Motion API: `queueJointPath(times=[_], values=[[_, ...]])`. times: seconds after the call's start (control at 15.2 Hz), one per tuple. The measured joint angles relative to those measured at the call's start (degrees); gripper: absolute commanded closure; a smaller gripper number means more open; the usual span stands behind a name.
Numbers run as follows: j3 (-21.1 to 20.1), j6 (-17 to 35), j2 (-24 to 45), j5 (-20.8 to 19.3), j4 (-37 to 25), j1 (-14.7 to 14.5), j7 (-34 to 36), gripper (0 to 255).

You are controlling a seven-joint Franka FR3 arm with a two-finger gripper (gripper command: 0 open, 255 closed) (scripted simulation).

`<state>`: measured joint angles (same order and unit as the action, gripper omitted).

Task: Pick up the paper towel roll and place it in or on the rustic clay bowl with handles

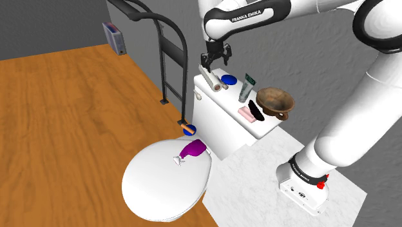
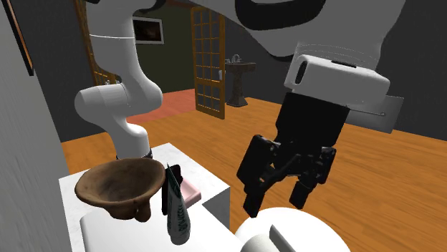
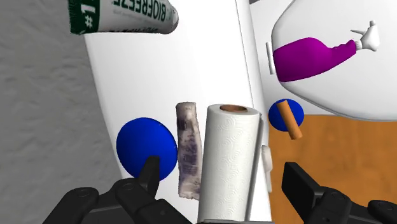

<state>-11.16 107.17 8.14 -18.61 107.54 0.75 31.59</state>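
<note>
Because the paper towel roll [image 3: 229, 159] lies on its side on the toilet tank top [image 1: 232, 104], the hand [image 2: 276, 202] hangs over it from above, pointing down, w/ the fingers wide open, one on each side of the roll. They do not touch it, so nothing is held. In the wrist view the long axis of the roll runs btw. the two fingers. I think this is on purpose: closing across the soft round body gives a grip, while closing along the length would not fit.

Just beside the roll lies a thin grey-white rolled cloth [image 3: 188, 153], touching it or nearly, and then a blue disc [image 3: 146, 146]. The cloth is also inside the opening of the fingers, so a closing hand could take it together w/ the roll. I judge this the main risk.

The clay bowl [image 1: 276, 101] stands upright at the other end of the tank top, the end nearer to the stand, mouth up and, as far as I can see, empty. A green-white tube [image 1: 247, 89] and a pink thing [image 1: 247, 114] are btw. roll and bowl, so the carry prob. needs some height. A purple spray bottle [image 1: 192, 150] lies on the toilet lid [image 1: 161, 187], well apart and not in the way.

Step in hand: approach done, grasp not yet.
</note>
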Motion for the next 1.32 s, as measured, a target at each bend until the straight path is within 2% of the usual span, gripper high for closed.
queueJointPath(times=[0.33,0.46,0.92,1.32], values=[[0.8,-2.3,12.6,-4.6,-11.7,-1.6,3.2,0],[1.1,-3.0,15.4,-5.4,-14.4,-2.2,3.8,0],[1.8,1.0,16.9,-6.4,-11.9,-1.4,4.4,0],[1.9,1.5,17.1,-6.5,-11.6,-1.3,4.5,0]])
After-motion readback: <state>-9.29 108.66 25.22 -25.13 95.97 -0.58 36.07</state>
